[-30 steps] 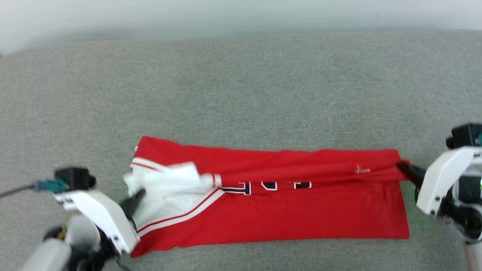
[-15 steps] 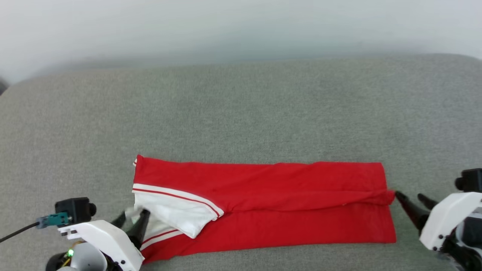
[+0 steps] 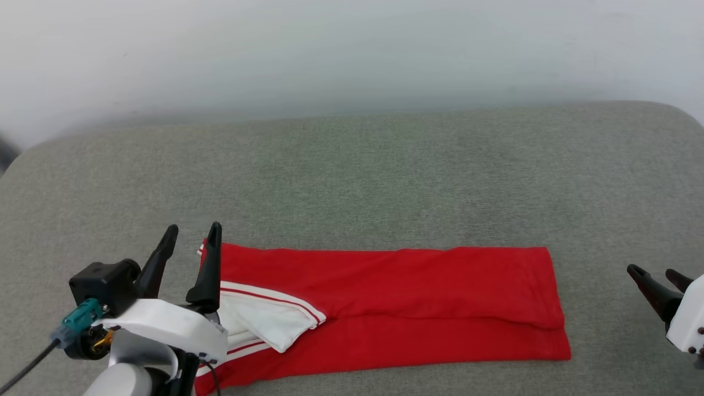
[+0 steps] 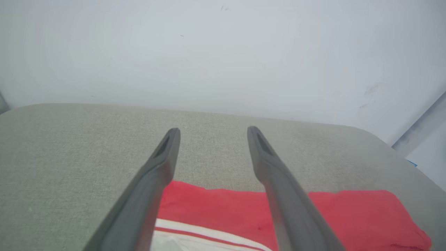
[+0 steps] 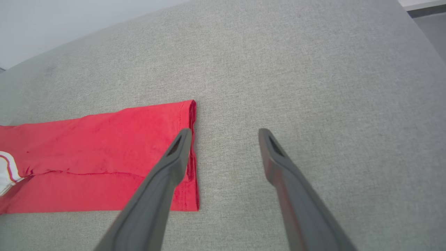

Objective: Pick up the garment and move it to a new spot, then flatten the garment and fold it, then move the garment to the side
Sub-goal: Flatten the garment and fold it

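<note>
The garment lies flat on the grey cushion, folded lengthwise into a long red band, with a white sleeve with red-and-white trim folded on top at its left end. My left gripper stands open above that left end, its fingers pointing up and holding nothing. In the left wrist view the garment shows below the left gripper. My right gripper is open at the right edge, clear of the red hem. In the right wrist view the right gripper hangs just right of the garment's hem.
The grey fabric cushion stretches wide behind and to both sides of the shirt. A pale wall rises behind its far edge. The cushion's rounded right corner drops off to a darker floor.
Both grippers opened and let go of the garment, whose top half now lies folded over, hiding the numbers. Both arms drew back and the left gripper rose. The head camera tilted up.
</note>
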